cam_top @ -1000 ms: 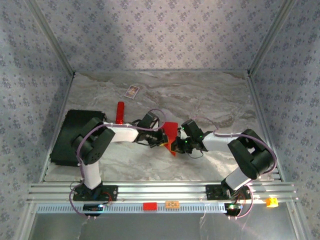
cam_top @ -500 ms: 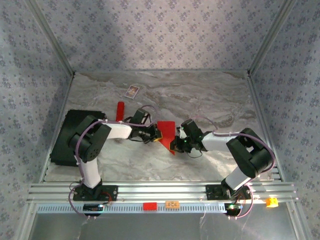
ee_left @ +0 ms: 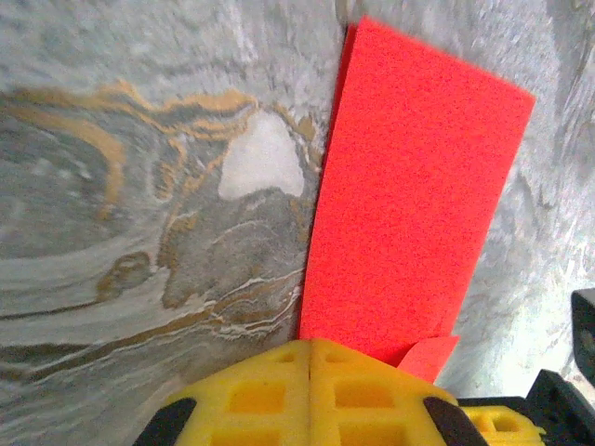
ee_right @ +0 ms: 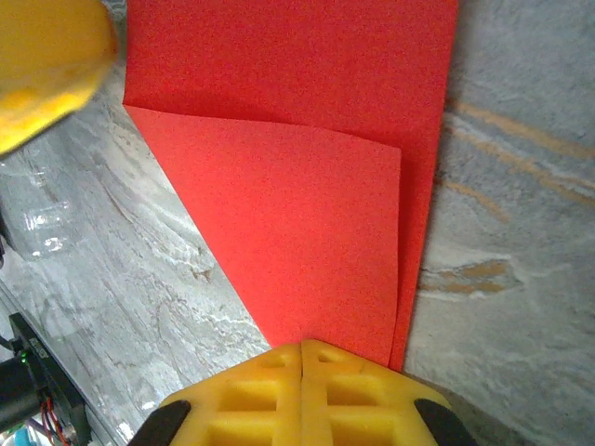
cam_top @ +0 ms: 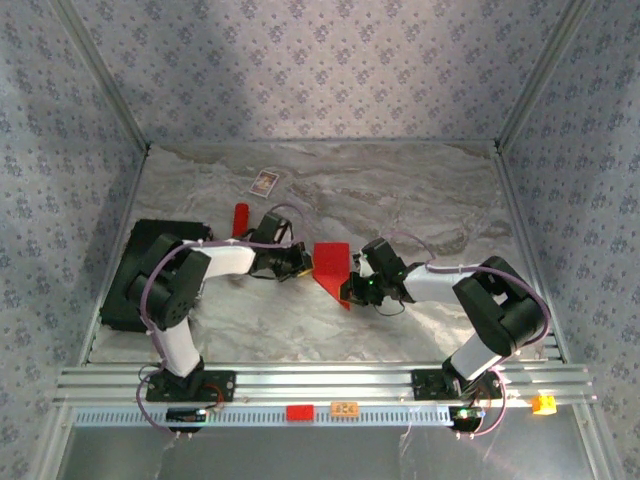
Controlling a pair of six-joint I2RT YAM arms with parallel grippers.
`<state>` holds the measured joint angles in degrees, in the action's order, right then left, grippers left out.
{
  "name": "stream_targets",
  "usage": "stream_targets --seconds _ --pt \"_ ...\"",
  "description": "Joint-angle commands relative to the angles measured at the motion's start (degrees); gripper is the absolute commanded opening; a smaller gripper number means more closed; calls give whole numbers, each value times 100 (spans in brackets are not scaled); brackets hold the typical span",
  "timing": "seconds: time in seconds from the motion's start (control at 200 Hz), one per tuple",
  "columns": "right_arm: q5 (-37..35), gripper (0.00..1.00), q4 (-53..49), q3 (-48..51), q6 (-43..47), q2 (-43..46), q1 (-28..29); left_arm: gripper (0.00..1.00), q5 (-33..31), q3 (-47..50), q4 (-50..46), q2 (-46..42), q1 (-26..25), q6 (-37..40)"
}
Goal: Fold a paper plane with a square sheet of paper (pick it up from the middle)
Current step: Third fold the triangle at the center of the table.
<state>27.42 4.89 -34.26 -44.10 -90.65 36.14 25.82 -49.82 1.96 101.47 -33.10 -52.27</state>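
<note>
Both claws closed. Left gripper point(cam_top: 302, 264) at the left edge of the square sheet of paper point(cam_top: 333, 262), right gripper point(cam_top: 348, 291) at its near tip

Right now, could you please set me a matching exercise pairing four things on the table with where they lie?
Things:
1 folded red paper
2 small printed card
3 red cylindrical stick
4 black mat

Places:
A left edge of the table
B far side, left of centre
C middle of the table
D just nearer than the card

Pairs: 1-C, 2-B, 3-D, 4-A
</note>
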Motion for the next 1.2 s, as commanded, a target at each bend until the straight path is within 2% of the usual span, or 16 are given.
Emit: stream_targets --seconds 0.0,0.235,0.4,0.53,0.755,1.044,1.194 --pt "-334 0 -804 184 159 -58 -36 4 -218 -61 -110 -365 6 157" --pt "-325 0 -791 172 161 -67 -60 7 -147 61 260 -666 -280 46" --pt "-330 0 -773 165 138 -49 -55 6 379 -44 648 -143 -651 -152" --pt "-334 0 -787 166 144 -58 -54 4 396 -76 756 212 -863 -286" --pt "-342 0 -787 199 140 -59 -56 1 -82 61 242 407 -665 -193" --pt "-326 0 -753 233 137 -95 -63 2 67 146 294 339 -207 123" --pt "-308 0 -750 231 143 -95 -55 2 -194 341 376 111 -118 259"
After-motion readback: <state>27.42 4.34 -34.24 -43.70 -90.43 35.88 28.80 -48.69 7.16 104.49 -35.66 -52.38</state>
